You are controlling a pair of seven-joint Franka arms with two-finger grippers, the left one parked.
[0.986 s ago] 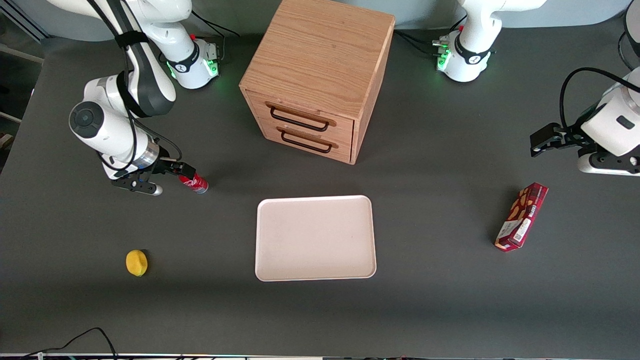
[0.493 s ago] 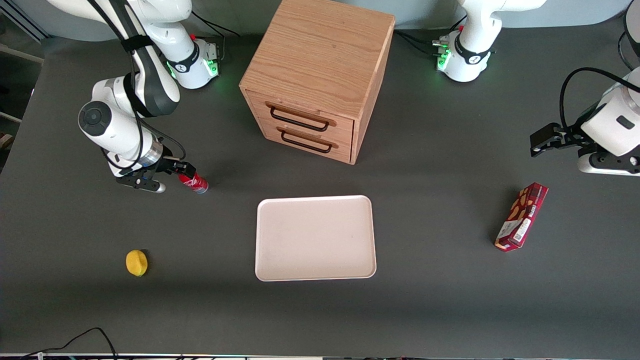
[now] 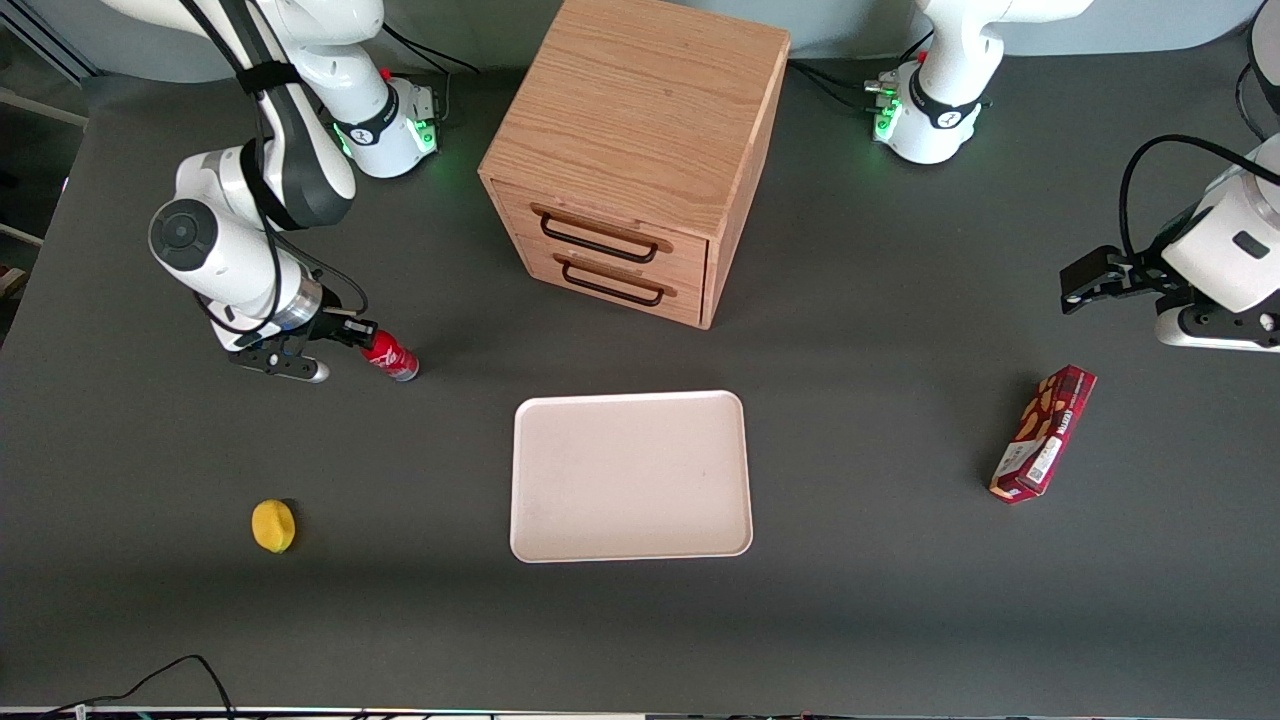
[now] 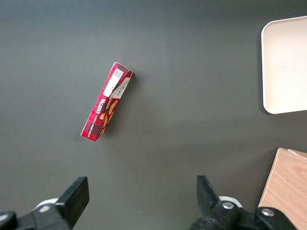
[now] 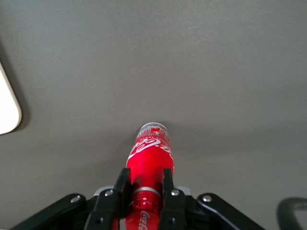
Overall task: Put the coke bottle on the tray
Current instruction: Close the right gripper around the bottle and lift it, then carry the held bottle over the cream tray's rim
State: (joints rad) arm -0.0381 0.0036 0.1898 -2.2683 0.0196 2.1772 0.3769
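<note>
The small red coke bottle [image 3: 392, 358] is upright, its silvery base down and its cap end between my fingers. My right gripper [image 3: 362, 340] is shut on the bottle's neck. In the right wrist view the two black fingers [image 5: 121, 184] press against both sides of the coke bottle [image 5: 149, 153], with the gripper [image 5: 145, 175] at its neck. The pale pinkish-white tray [image 3: 630, 398] lies flat on the table, nearer the front camera than the bottle and further toward the parked arm's end. A corner of the tray [image 5: 7, 108] shows in the right wrist view.
A wooden two-drawer cabinet [image 3: 630, 150] stands farther from the front camera than the tray. A yellow lemon-like object [image 3: 273, 525] lies nearer the camera than the gripper. A dark red snack box [image 3: 1043, 432] lies toward the parked arm's end and also shows in the left wrist view [image 4: 106, 106].
My right gripper has shifted slightly and closed on the bottle's neck. The tray and other objects have not moved.
</note>
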